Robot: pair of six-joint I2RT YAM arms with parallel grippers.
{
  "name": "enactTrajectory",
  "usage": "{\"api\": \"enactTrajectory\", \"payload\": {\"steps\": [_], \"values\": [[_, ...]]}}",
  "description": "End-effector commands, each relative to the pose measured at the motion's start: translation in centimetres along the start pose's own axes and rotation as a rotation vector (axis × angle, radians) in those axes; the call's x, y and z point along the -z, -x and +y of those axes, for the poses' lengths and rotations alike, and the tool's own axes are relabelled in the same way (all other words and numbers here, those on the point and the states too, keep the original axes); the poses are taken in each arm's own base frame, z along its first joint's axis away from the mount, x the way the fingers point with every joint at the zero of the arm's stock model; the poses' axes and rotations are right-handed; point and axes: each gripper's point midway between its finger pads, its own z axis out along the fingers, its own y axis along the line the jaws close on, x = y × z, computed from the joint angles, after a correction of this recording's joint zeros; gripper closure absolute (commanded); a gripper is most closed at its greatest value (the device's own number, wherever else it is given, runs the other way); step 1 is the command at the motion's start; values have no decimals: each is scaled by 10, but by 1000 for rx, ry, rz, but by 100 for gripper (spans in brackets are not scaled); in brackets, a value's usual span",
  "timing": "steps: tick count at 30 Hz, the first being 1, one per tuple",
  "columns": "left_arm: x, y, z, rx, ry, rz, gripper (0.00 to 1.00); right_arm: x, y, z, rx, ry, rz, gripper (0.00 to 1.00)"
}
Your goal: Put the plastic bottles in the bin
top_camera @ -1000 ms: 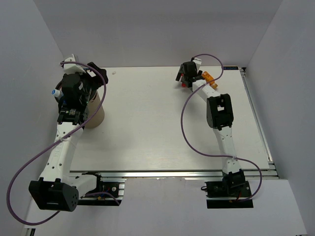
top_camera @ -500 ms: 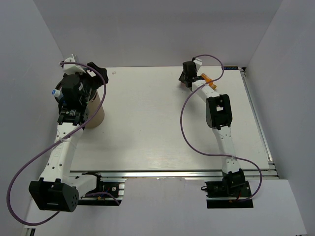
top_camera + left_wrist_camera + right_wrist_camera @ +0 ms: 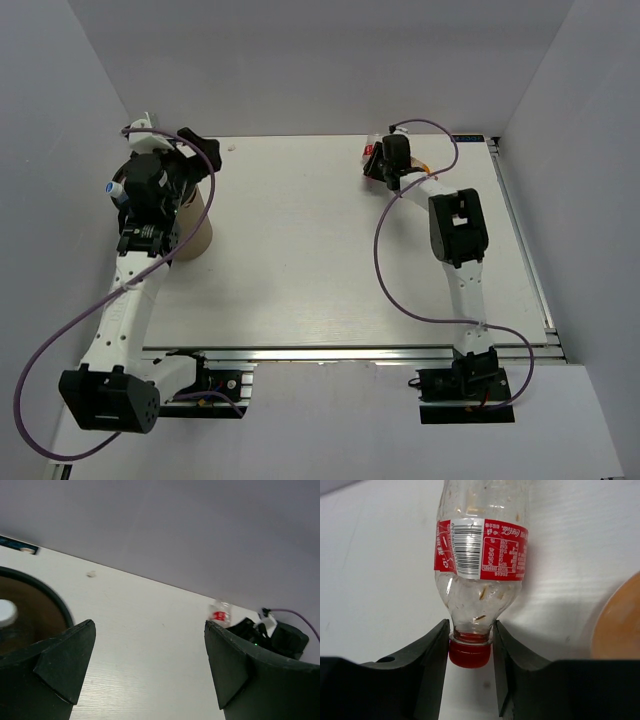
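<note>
My right gripper is shut on the neck of a clear plastic bottle with a red cap and red label; the body points away from the wrist. From above, this bottle and the right gripper are at the table's far side, right of centre. A stubby orange bottle lies just to the right of it. The brown round bin stands at the far left under my left arm. My left gripper hangs open and empty over the bin's far rim. A white-capped bottle lies inside the bin.
White walls close in the table on the left, back and right. A metal rail runs along the right edge. The purple cable of the right arm loops over the table's middle right. A small white speck lies near the back wall.
My right gripper has shut on the red-capped bottle's neck and shifted slightly to the front. The left arm has not moved.
</note>
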Motion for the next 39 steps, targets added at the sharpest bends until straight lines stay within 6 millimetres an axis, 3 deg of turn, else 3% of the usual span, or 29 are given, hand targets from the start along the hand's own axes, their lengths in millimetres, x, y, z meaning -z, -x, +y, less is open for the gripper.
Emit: {"api": "enactTrajectory", "payload": {"steps": [1, 2, 3, 4, 5, 6, 8, 9, 10, 14, 16, 20, 28, 36, 37, 38, 39], "values": [[-7, -22, -35, 46, -196, 101, 2, 68, 52, 86, 202, 437, -119, 100], [-9, -25, -43, 72, -230, 114, 2, 77, 22, 79, 222, 476, -63, 100], [-10, -34, -52, 77, -274, 143, 2, 107, 36, 96, 262, 557, -107, 100], [-15, -47, -58, 85, -291, 179, 2, 128, 37, 110, 287, 660, -136, 100], [-17, -55, -62, 98, -296, 201, 2, 139, 7, 100, 281, 684, -85, 100], [-19, -62, -68, 99, -308, 218, 2, 169, 16, 113, 299, 768, -111, 100], [-23, -87, -86, 93, -338, 280, 2, 206, 21, 124, 289, 857, -141, 100], [-25, -89, -95, 86, -347, 280, 2, 220, 0, 124, 289, 923, -83, 100], [-26, -108, -111, 74, -370, 322, 2, 232, -2, 128, 278, 960, -73, 100], [-29, -131, -146, 93, -438, 365, 2, 275, -16, 138, 293, 1071, -35, 100], [-27, -134, -160, 116, -494, 368, 2, 285, -23, 140, 307, 1100, -12, 100], [-34, -146, -167, 155, -498, 390, 2, 308, -28, 153, 356, 1144, -2, 100], [-42, -165, -171, 204, -484, 413, 2, 324, -38, 164, 404, 1160, 30, 100], [-43, -167, -180, 225, -532, 415, 3, 331, -45, 168, 426, 1188, 34, 100], [-43, -166, -181, 227, -539, 413, 12, 330, -44, 168, 427, 1184, 31, 100], [-42, -166, -181, 228, -543, 413, 37, 329, -43, 168, 426, 1176, 26, 91], [-42, -166, -181, 231, -542, 411, 52, 328, -43, 168, 423, 1171, 26, 86]]}}
